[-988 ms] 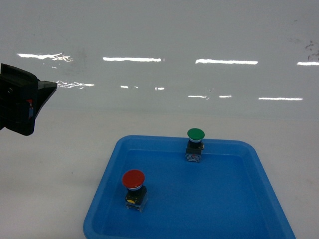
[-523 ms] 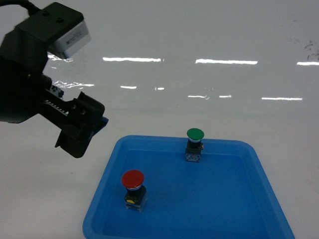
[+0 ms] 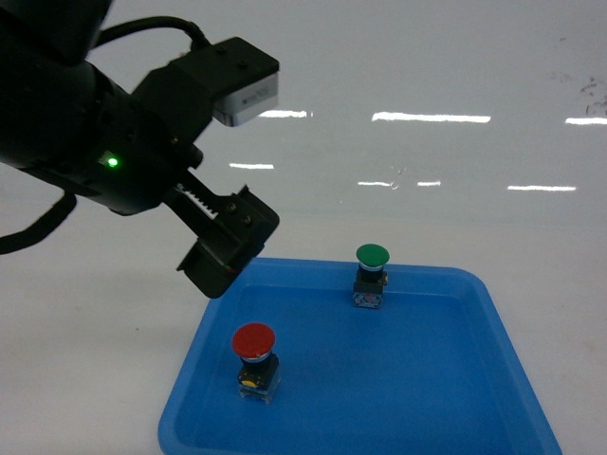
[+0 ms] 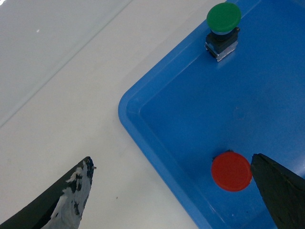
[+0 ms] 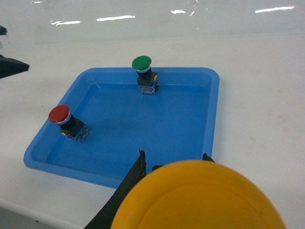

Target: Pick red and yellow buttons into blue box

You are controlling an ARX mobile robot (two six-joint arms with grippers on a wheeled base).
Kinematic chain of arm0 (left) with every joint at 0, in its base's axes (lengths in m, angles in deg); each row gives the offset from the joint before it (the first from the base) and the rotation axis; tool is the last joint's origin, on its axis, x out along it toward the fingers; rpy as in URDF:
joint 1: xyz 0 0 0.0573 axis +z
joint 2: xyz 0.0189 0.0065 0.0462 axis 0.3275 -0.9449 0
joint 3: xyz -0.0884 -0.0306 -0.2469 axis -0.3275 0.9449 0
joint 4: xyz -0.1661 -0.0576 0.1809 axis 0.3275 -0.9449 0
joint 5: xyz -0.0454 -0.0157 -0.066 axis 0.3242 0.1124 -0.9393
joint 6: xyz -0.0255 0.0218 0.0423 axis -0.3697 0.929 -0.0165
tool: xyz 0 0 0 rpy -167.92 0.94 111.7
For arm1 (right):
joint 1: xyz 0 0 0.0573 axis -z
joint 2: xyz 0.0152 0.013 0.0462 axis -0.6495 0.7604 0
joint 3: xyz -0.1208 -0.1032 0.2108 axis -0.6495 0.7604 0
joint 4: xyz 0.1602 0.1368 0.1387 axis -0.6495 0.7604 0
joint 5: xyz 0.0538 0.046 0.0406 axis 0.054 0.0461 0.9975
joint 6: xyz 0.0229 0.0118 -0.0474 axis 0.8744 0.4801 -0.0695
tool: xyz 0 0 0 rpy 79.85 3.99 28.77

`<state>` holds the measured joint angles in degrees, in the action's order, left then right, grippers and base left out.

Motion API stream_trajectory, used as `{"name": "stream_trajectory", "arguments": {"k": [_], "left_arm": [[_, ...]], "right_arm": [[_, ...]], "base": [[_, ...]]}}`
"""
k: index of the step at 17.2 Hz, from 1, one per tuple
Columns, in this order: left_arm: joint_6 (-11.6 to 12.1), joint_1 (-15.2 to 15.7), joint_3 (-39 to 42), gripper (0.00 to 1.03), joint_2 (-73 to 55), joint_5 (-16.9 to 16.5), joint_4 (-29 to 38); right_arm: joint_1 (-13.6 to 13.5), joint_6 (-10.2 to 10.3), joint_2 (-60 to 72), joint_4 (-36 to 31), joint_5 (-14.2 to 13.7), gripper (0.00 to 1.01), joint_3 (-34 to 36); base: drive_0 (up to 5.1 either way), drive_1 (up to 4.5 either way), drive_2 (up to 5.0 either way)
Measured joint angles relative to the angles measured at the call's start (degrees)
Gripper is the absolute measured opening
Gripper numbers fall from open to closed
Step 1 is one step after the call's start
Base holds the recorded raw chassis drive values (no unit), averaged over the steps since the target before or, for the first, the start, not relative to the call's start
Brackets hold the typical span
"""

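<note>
Over the last second the left arm swung in from the left edge of the head frame toward the centre, so that the left gripper [image 3: 226,254] hung above the upper left corner of the shallow blue tray [image 3: 379,434]. In the left wrist view its fingers [image 4: 279,191] stood spread wide, one tip over the white desk [image 4: 57,119] at lower left and the other beside the red button [image 4: 231,171] at lower right. That read as the approach to a grasp of the red button, which stood upright and untouched in the tray's left half in the head view; the fingers had not straddled it yet.

The green button [image 3: 372,274] sat near the tray's far rim and was not wanted. The yellow button [image 5: 200,200] filled the bottom of the right wrist view, apparently pinched in the right gripper [image 5: 174,168], whose dark fingers showed only as slivers behind the cap.

The right arm was absent from the head frame. The blue box appeared in no view, so where either button had to go could not be told
</note>
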<state>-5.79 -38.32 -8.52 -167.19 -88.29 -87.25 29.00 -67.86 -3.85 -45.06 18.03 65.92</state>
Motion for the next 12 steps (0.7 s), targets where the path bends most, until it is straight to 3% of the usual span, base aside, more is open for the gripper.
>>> {"name": "stream_trajectory", "arguments": {"k": [2, 5, 12], "left_arm": [[0.3, -0.1, -0.1, 0.98, -0.9, 0.7, 0.5], [0.4, 0.9, 3.0, 0.98, -1.7, 2.6, 6.7], [-5.2, -0.1, 12.7, 0.98, -1.0, 1.6, 19.9]], "right_arm": [[0.0, 0.0, 0.0, 0.0, 0.0, 0.28, 0.0], [0.0, 0.0, 0.0, 0.0, 0.0, 0.28, 0.0], [0.0, 0.0, 0.0, 0.0, 0.0, 0.28, 0.0]], "base": [[0.0, 0.0, 0.0], [0.0, 0.0, 0.0], [0.0, 0.0, 0.0]]}}
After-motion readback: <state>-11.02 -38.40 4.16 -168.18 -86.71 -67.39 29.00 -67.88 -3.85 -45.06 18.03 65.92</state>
